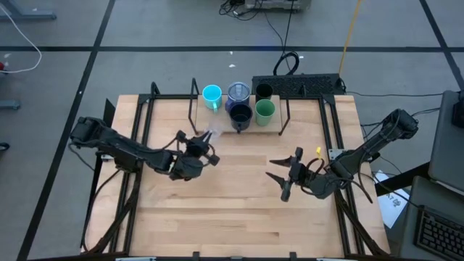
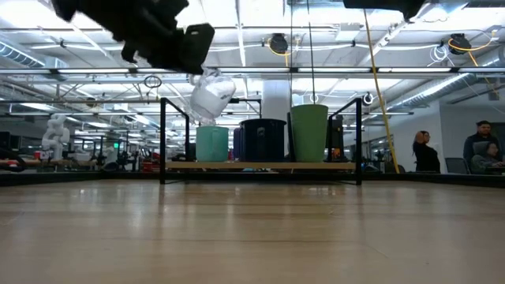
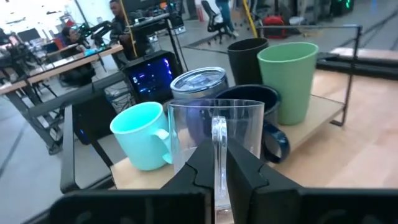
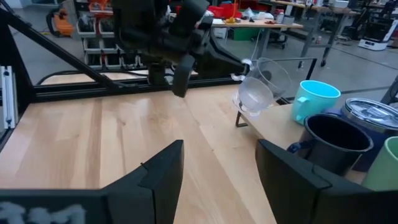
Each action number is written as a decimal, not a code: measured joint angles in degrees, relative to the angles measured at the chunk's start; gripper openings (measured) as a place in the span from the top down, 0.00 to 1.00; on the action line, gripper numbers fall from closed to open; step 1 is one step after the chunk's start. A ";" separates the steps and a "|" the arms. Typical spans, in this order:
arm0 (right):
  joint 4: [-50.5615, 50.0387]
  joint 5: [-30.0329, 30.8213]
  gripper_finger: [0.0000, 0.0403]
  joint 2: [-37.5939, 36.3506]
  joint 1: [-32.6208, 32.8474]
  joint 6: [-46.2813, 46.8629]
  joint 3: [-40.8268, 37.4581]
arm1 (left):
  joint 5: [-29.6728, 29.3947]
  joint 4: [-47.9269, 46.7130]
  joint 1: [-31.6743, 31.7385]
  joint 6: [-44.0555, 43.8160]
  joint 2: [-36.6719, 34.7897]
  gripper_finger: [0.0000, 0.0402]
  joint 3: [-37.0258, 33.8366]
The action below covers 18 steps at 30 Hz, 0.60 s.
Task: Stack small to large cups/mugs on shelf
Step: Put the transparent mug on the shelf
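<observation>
The clear cup [image 3: 214,140] is hanging in the air above the wooden table [image 1: 239,196], just in front of the shelf [image 2: 260,166] on its left side, and the left gripper [image 1: 205,141] is pinching it by the thin handle with its fingers closed tight. From the low view the clear cup is sitting tilted, its long axis leaning, with the arm coming down at it from the upper left. In the left wrist view its mouth is facing up.

Just beyond it, 5 vessels are crowding the shelf: the cyan mug [image 3: 142,143], the silvery-lidded mug [image 3: 199,83], the dark handled mug [image 3: 249,115], the green cup [image 3: 288,78] and the dark tumbler [image 3: 247,57] at the back.

The right gripper [image 1: 281,174] is waiting well apart over the table's right half, its fingers spread with nothing between them.

Behind the table, a big workshop hall is stretching away, with ceiling lights, desks, and people standing at the far right.
</observation>
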 joint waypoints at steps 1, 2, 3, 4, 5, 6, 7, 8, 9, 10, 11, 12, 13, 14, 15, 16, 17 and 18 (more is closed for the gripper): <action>0.02 -0.01 0.53 0.00 -0.10 -0.01 0.00 | 0.11 3.26 0.44 0.75 0.00 0.96 -1.51; 0.00 -0.02 0.53 0.00 -0.19 0.00 0.00 | 0.39 6.41 0.90 1.52 0.00 0.96 -2.97; 0.02 0.00 0.53 0.00 -0.22 0.00 0.00 | 0.89 9.79 1.35 2.29 0.00 0.96 -4.42; 0.02 0.00 0.53 0.00 -0.24 0.00 0.00 | 1.41 13.15 1.76 3.18 0.00 0.96 -5.74; 0.00 0.00 0.53 0.00 -0.22 0.00 0.00 | 1.71 16.40 2.20 4.28 0.00 0.96 -7.06; 0.00 0.00 0.53 0.00 -0.22 0.00 0.00 | 2.23 19.51 2.63 5.48 0.00 0.96 -8.21; 0.01 0.00 0.53 0.00 -0.22 0.00 0.00 | 2.84 22.08 3.11 6.35 0.00 0.96 -9.23; 0.03 0.00 0.53 0.00 -0.22 0.00 0.00 | 3.09 24.12 3.50 7.00 0.00 0.96 -10.21; 0.07 0.00 0.53 0.00 -0.22 0.00 0.00 | 3.26 25.71 3.86 7.69 0.00 0.96 -11.05; 0.07 0.00 0.53 0.00 -0.22 0.00 0.00 | 3.56 27.23 4.24 8.19 0.00 0.96 -11.79; 0.08 0.00 0.53 0.00 -0.22 0.00 0.00 | 3.92 28.70 4.57 8.73 0.00 0.96 -12.43; 0.17 0.00 0.53 0.00 -0.22 0.00 0.00 | 4.17 29.69 4.85 9.04 0.02 0.96 -12.91; 0.32 0.00 0.53 0.00 -0.22 0.00 0.00 | 4.21 30.14 5.06 9.05 0.14 0.96 -13.28; 0.40 0.02 0.53 0.00 -0.22 -0.03 0.00 | 4.24 30.30 5.35 8.97 0.51 0.96 -13.45; 0.46 0.02 0.53 0.00 -0.22 -0.15 0.00 | 4.50 30.30 5.61 8.82 0.86 0.96 -13.57; 0.58 0.02 0.53 0.00 -0.26 -0.39 0.00 | 4.56 30.19 5.78 8.82 1.17 0.96 -13.75; 0.83 0.02 0.53 0.00 -0.30 -0.65 0.00 | 4.53 30.39 6.02 8.82 1.74 0.96 -13.76; 1.10 0.02 0.53 0.00 -0.36 -0.86 0.00 | 4.39 31.22 6.28 8.80 2.43 0.96 -13.69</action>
